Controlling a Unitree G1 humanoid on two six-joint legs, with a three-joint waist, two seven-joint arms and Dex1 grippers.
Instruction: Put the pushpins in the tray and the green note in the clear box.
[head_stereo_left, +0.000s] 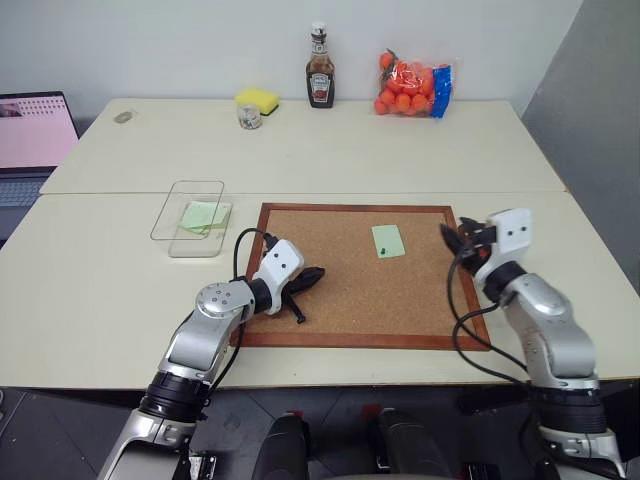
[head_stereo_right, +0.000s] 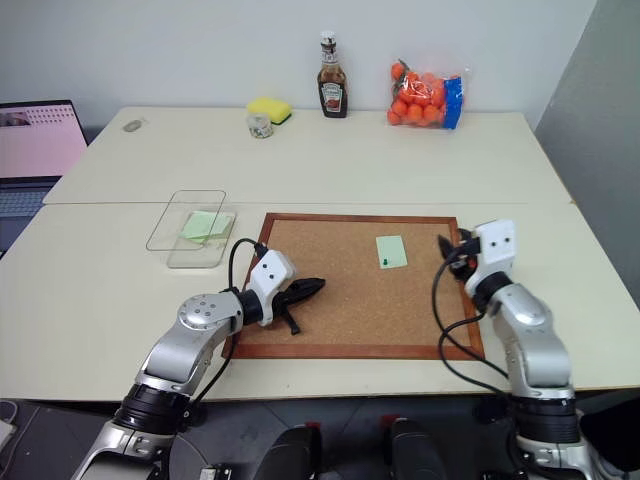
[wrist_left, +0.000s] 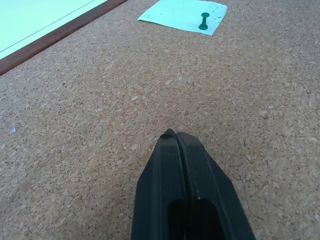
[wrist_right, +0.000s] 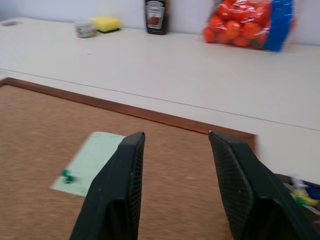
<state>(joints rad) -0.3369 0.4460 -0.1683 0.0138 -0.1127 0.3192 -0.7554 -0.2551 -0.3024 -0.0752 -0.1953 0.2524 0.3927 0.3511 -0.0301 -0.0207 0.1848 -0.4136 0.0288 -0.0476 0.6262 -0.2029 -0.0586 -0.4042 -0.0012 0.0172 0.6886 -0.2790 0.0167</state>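
Note:
The pale green note (head_stereo_left: 388, 241) lies on the corkboard (head_stereo_left: 340, 300), held there by a dark green pushpin (head_stereo_left: 383, 250). My left gripper (head_stereo_left: 315, 274) rests shut on the cork, left of the note, with nothing in it. At the board's right edge my right gripper (head_stereo_left: 452, 238) stands open and empty, pointing over the board past the note (wrist_right: 90, 162). Beside its right finger (wrist_right: 240, 185) I see a corner of the dark tray (wrist_right: 287, 181) with small coloured pins in it. Left of the board sits the clear box (head_stereo_left: 190, 195), holding a lime-green note (head_stereo_left: 205, 216).
Along the far table edge stand a ketchup bottle (head_stereo_left: 320, 68), a bag of oranges (head_stereo_left: 412, 86), a yellow sponge (head_stereo_left: 258, 99) and a small jar (head_stereo_left: 249, 117). A laptop (head_stereo_left: 30, 140) is open at the far left. A seam (head_stereo_left: 300, 193) joins the two tables.

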